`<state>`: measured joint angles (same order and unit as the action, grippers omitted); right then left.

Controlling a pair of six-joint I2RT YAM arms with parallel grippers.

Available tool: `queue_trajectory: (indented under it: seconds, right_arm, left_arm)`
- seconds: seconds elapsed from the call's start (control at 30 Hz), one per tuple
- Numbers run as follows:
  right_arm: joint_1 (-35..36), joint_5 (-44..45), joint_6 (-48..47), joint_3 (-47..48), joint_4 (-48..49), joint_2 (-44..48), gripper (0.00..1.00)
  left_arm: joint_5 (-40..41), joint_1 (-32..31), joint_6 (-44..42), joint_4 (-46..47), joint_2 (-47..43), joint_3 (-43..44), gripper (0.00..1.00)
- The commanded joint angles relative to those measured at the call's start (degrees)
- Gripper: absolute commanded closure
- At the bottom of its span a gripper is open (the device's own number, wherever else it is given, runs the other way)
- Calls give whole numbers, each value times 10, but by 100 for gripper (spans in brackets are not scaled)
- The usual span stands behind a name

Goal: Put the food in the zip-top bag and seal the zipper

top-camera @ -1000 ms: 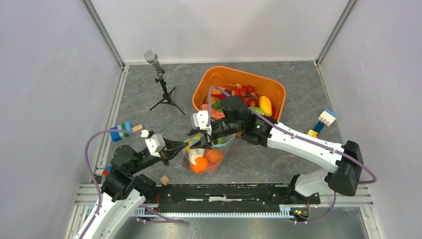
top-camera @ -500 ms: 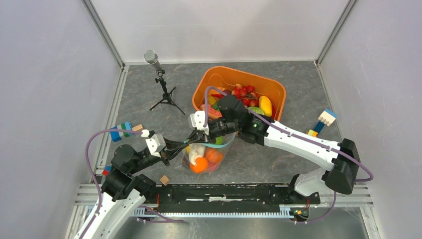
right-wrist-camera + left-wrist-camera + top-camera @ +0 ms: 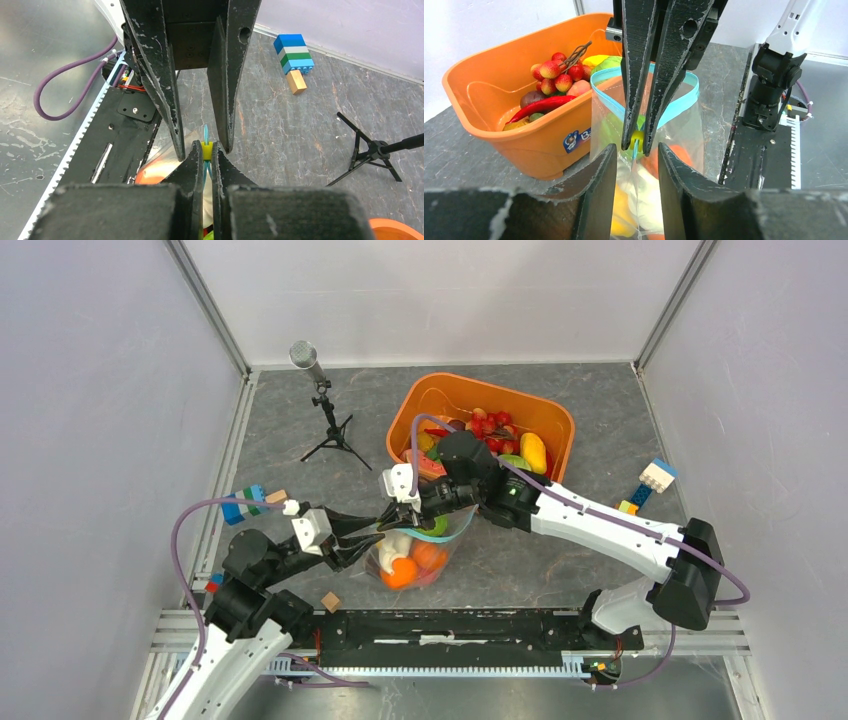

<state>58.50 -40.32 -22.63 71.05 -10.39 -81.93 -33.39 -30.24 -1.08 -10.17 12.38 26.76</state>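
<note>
Clear plastic zip-top bag [image 3: 415,555] stands on the table [image 3: 600,410] just beside an orange bin [image 3: 440,390]. The bag holds orange, white and yellow toy food [image 3: 402,570]; more fruit [image 3: 533,452] lies in the bin. Its teal zipper [image 3: 680,107] gapes open. Right fingers [image 3: 192,175] are clenched on the yellow slider [image 3: 206,150]. Left fingers [image 3: 594,190], pinched at the bag's edge a second ago, have spread and let go. Sealing likely still rests on both arms.
</note>
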Motion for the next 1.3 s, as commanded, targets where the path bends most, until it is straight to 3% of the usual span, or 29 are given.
queue_trajectory:
  seconds: [0.0,0.33,0.4,0.5,0.6,0.9,1.27]
  right_arm:
    - [2,-10,-6,16,11,17,100]
    - [2,-7,-9,20,6,18,100]
    - [2,-9,-8,20,7,19,100]
    - [2,-8,-7,19,7,21,100]
    - [2,-3,-7,17,7,22,100]
    - [2,29,-46,27,-58,29,100]
    - [1,95,-71,17,-96,46,100]
  left_arm:
    - [-33,2,3,30,22,12,58]
    - [-34,2,-33,-17,58,28,58]
    - [-31,2,-37,-15,61,26,65]
    - [-33,2,-38,-16,70,28,87]
    - [-32,2,-42,-22,71,30,97]
    - [53,2,-56,-52,16,30,98]
    - [38,2,-61,-48,-6,28,98]
